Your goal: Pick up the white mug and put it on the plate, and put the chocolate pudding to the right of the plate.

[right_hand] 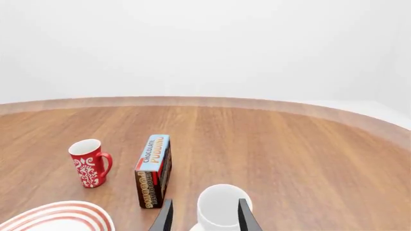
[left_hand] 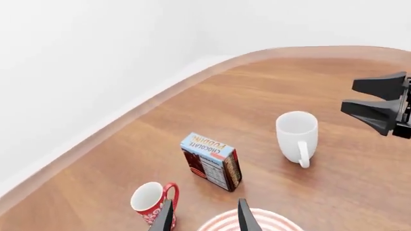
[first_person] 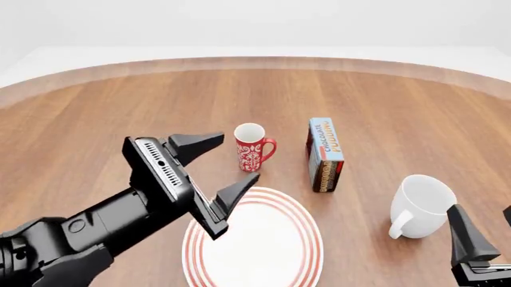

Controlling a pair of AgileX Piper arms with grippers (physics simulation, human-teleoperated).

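The white mug (first_person: 423,203) stands upright on the table at the right, handle towards the near left. The chocolate pudding (first_person: 325,154) stands left of it, and the plate (first_person: 255,245) lies near the front centre. My left gripper (first_person: 239,157) is open and empty, held above the plate's left side. My right gripper (first_person: 480,209) is open and empty, just on the near side of the white mug. In the right wrist view the white mug (right_hand: 218,207) shows between the open fingers (right_hand: 165,216). In the left wrist view I see the pudding (left_hand: 212,161), white mug (left_hand: 297,132) and plate (left_hand: 270,221).
A red mug with a white pattern (first_person: 252,146) stands behind the plate, left of the pudding; it also shows in the left wrist view (left_hand: 151,197) and the right wrist view (right_hand: 88,162). The wooden table's curved far edge (first_person: 255,61) runs along the back.
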